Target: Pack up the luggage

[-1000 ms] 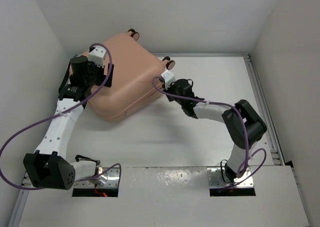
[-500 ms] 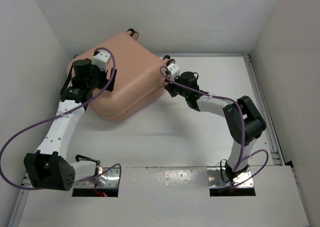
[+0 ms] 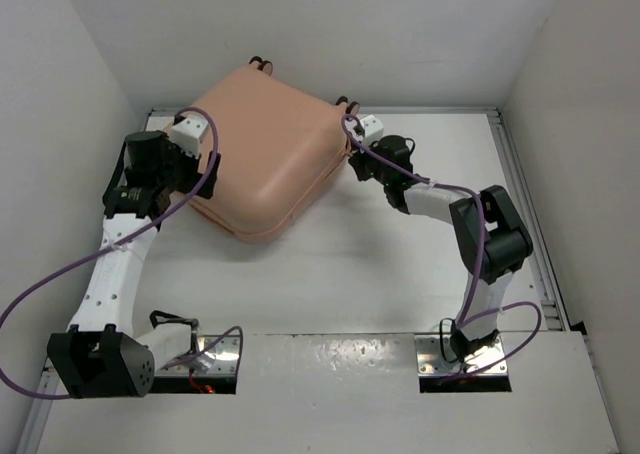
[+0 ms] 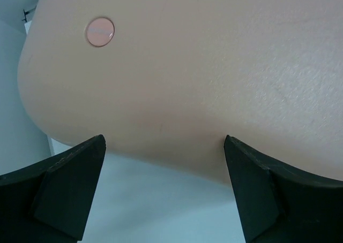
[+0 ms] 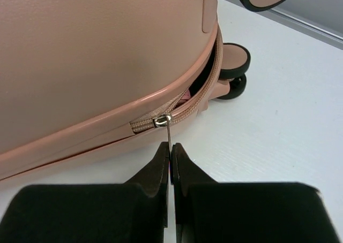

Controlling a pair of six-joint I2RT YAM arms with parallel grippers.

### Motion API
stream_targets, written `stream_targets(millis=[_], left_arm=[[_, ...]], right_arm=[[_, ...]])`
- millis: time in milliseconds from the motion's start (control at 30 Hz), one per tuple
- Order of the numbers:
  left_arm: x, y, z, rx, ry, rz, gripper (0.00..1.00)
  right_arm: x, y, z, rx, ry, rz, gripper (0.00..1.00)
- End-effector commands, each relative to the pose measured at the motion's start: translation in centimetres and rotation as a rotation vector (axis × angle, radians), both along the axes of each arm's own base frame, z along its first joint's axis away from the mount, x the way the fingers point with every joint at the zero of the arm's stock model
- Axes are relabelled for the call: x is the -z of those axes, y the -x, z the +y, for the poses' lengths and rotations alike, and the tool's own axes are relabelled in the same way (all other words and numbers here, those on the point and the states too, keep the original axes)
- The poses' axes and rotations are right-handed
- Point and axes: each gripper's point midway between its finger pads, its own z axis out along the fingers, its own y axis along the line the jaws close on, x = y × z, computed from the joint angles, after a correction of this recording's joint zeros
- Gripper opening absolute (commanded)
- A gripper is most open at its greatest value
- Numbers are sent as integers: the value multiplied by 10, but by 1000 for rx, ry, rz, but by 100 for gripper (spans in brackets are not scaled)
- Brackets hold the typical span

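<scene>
The luggage (image 3: 265,144) is a salmon-pink hard-shell suitcase lying lid down at the back left of the table, wheels toward the back. My right gripper (image 5: 171,153) is shut on the metal zipper pull (image 5: 169,133) at the suitcase's right edge. The zip is closed to the left of the slider (image 5: 162,120) and still gapes toward the wheels (image 5: 234,61). My left gripper (image 4: 163,146) is open against the suitcase's left side (image 4: 187,66), its dark fingers (image 4: 69,173) wide apart with the shell's lower edge between them. In the top view the left gripper (image 3: 185,154) sits on the shell's left corner.
White walls close in on the left, back and right. A raised metal rail (image 3: 525,214) runs along the table's right edge. A purple cable (image 3: 60,264) loops off the left arm.
The suitcase has swung and slid toward the back right. My right gripper has travelled up along its right edge with the zipper pull. The left gripper has moved left and opened a bit wider.
</scene>
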Motion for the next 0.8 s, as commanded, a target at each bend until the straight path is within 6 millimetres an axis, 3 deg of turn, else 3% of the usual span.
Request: stream_targets(millis=[0, 33, 67, 200, 400, 600, 633, 700, 767], left_arm=[[-1, 18, 15, -5, -43, 42, 98], [-4, 23, 21, -27, -42, 50, 100], [1, 33, 38, -80, -35, 96, 100], [22, 61, 73, -197, 78, 240, 100], [82, 86, 117, -470, 327, 441, 93], [118, 75, 105, -579, 634, 478, 99], [122, 74, 100, -589, 678, 481, 99], [144, 80, 90, -646, 767, 523, 99], [149, 78, 84, -704, 859, 516, 99]], right_arm=[[-42, -40, -25, 127, -50, -126, 0], [-42, -38, -21, 113, -62, -121, 0], [-42, -39, -19, 110, -64, -121, 0], [-42, -40, -15, 99, -67, -115, 0], [-39, -36, -8, 82, -69, -100, 0], [-41, -38, -3, 76, -74, -95, 0], [-40, -43, -13, 99, -75, -88, 0], [-44, -40, -1, 73, -79, -94, 0], [-45, -40, 3, 67, -79, -96, 0]])
